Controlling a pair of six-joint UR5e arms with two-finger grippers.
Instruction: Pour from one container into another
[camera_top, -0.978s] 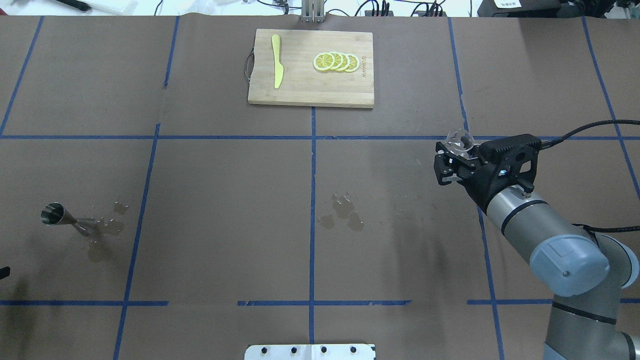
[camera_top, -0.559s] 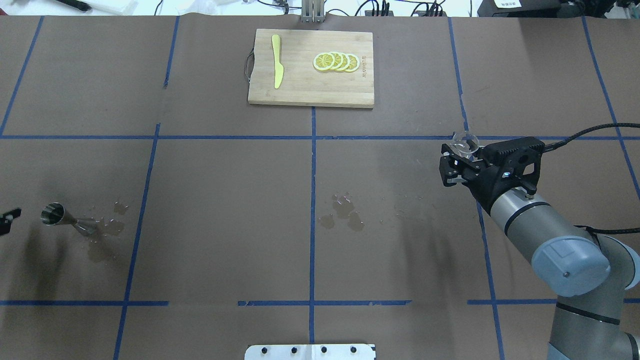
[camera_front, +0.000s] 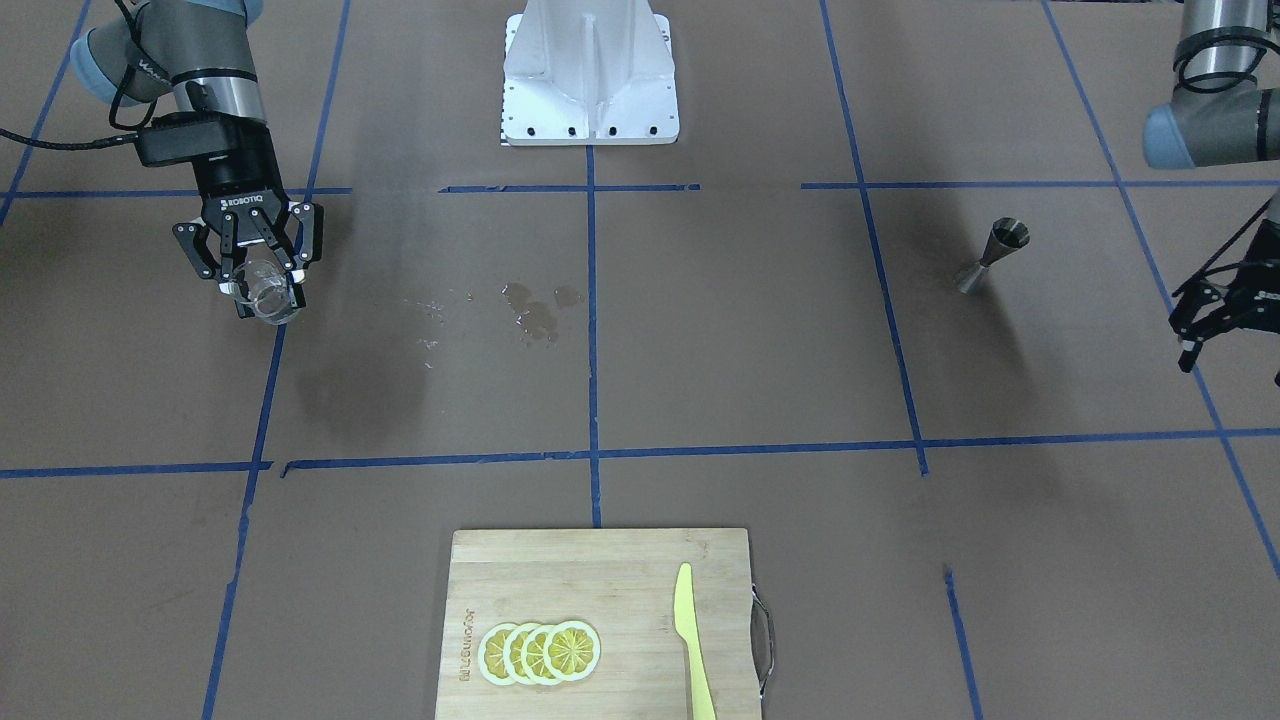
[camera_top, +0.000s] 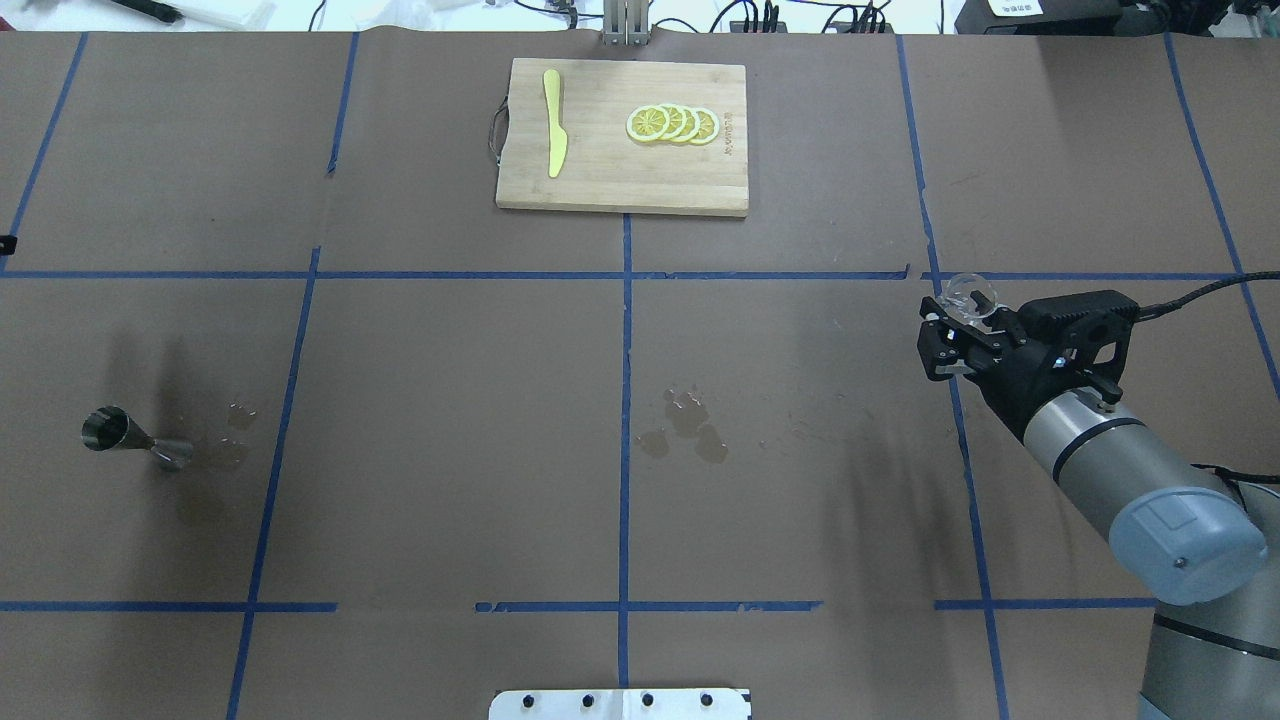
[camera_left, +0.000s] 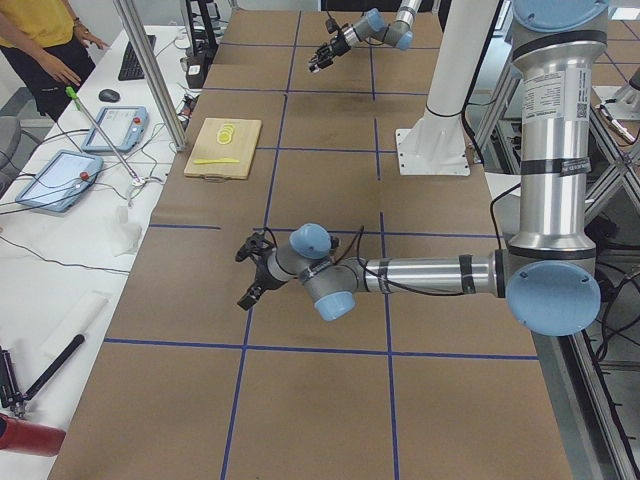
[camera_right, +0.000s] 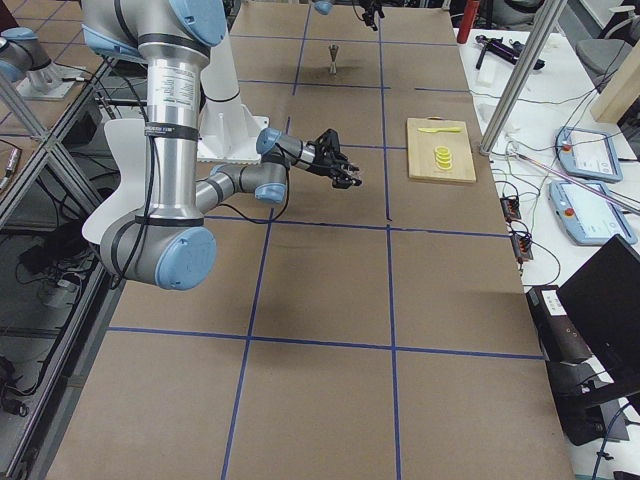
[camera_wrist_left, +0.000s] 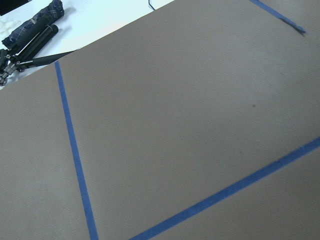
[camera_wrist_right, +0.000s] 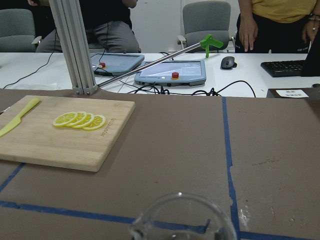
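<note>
**Glass on one side, jigger on the other**

The right gripper (camera_front: 262, 298) has its jaws clamped on the clear glass (camera_top: 968, 293), held off the table at the right end. The metal jigger (camera_top: 125, 438) stands well apart at the left end, near the left gripper (camera_front: 1215, 315), whose jaws are apart and empty. My call: keep it away from the jigger and set it down at the right end, because the jigger looks easy to topple. Brown paper (camera_top: 450, 350) with a blue tape grid covers the table, and there are wet spots (camera_top: 688, 430) mid-table. The cutting board (camera_top: 600, 190) holds lemon slices (camera_top: 672, 124). Beyond it are tablets (camera_wrist_right: 172, 72) and people.
</note>
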